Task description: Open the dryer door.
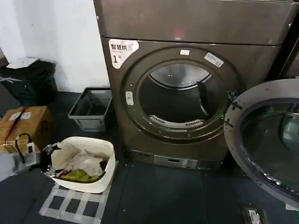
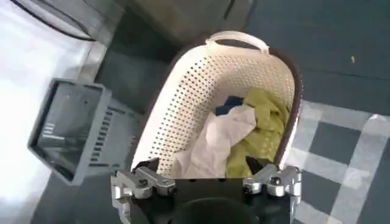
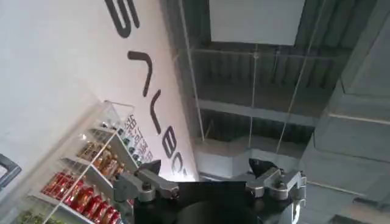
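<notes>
The bronze-grey dryer (image 1: 243, 60) with a white sticker marked "1" (image 1: 122, 50) faces me, and its round opening (image 1: 180, 100) shows the drum inside. The dryer door (image 1: 271, 140), chrome-rimmed with dark glass, stands swung wide open at the right of the machine. My left gripper (image 1: 46, 150) hangs low at the left beside a laundry basket; in the left wrist view the left gripper (image 2: 201, 165) is open over the basket, holding nothing. In the right wrist view my right gripper (image 3: 206, 165) is open and empty, pointing up at a wall and ceiling.
A white perforated basket (image 1: 110, 163) (image 2: 183, 91) of clothes sits on taped floor squares (image 1: 74, 205). A grey crate (image 1: 91, 109) (image 2: 67, 131) stands left of the dryer. A cardboard box (image 1: 23, 123) and black bag (image 1: 28, 79) lie farther left. Another machine (image 1: 292, 60) adjoins on the right.
</notes>
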`<state>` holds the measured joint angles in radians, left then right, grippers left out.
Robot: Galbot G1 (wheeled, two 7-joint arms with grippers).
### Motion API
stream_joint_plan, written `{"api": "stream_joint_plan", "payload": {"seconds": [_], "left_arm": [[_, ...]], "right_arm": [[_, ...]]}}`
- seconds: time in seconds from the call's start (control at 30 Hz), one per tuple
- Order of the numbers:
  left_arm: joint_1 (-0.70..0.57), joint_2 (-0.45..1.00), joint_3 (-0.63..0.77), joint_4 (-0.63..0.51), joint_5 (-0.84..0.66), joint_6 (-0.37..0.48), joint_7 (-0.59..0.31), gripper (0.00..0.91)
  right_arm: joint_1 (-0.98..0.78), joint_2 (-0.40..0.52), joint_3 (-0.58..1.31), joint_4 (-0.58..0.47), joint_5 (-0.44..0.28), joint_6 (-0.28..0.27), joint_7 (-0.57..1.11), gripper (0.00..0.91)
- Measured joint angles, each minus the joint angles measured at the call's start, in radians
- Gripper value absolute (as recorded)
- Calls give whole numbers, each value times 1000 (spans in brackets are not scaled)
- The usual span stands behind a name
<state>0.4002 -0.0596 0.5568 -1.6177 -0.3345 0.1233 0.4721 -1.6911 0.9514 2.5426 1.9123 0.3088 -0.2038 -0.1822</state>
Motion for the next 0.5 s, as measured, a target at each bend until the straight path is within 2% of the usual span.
{"api": "stream_joint_plan", "payload": {"seconds": [0.5], "left_arm": [[-1, -5, -5, 32, 8, 20, 12, 907]], "right_arm": [[-6, 3, 7, 2, 0, 1, -3, 907]]}}
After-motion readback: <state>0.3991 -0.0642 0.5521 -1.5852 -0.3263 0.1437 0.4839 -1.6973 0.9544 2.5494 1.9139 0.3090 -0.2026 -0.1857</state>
